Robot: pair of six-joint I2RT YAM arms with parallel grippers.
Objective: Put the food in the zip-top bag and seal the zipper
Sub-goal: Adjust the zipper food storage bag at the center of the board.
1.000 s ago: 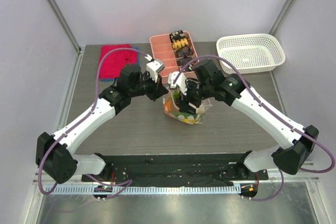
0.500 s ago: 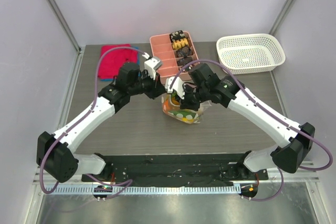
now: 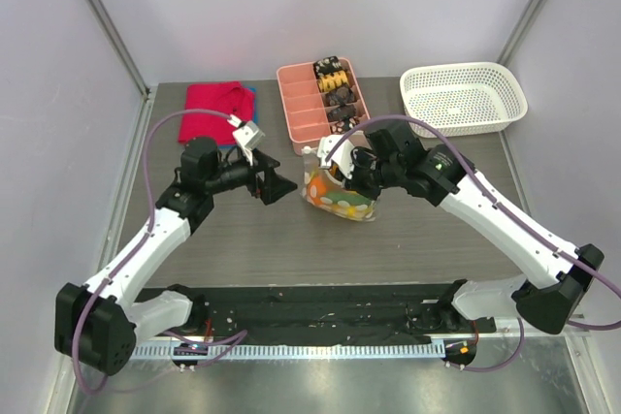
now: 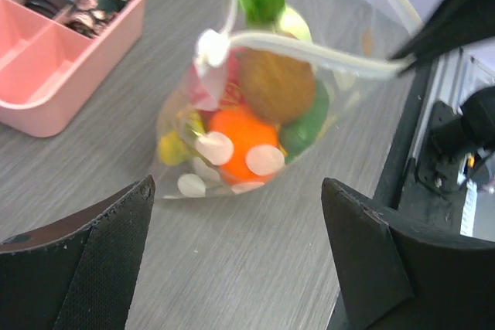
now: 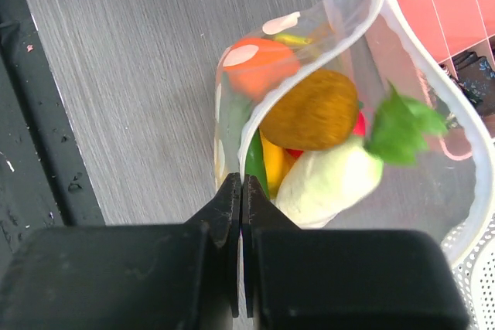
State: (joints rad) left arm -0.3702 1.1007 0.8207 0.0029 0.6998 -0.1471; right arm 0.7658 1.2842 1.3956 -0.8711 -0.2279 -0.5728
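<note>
Far left, the red cloth (image 3: 213,111) lies flat and plays no part.

The left gripper (image 3: 276,179) has withdrawn. One second ago it was at the left edge of the bag mouth; now it sits well to the left of the bag and touches nothing. Its fingers (image 4: 100,260) are spread wide and hold nothing. The left wrist view looks straight between them at the bag.

The zip-top bag (image 3: 338,199) rests on the surface (image 3: 408,239) at mid-table, just near of the pink tray (image 3: 309,115) and between the two grippers. The food (image 4: 241,135) is inside it: an orange piece, a brown piece, a white piece with green leaves, and yellow and red parts. No loose food shows on the surface.

The zipper (image 4: 309,50) is not sealed. Both wrist views show its two strips standing apart, so the mouth gapes.

The right gripper (image 5: 241,191) has its fingers pressed fully together on the bag's edge at the mouth, and it alone holds the bag.

Judgement: loading appears complete and only the sealing remains. With the left corner released, the strip has no opposing tension, so the bag may drag or fold when it is pressed.
</note>
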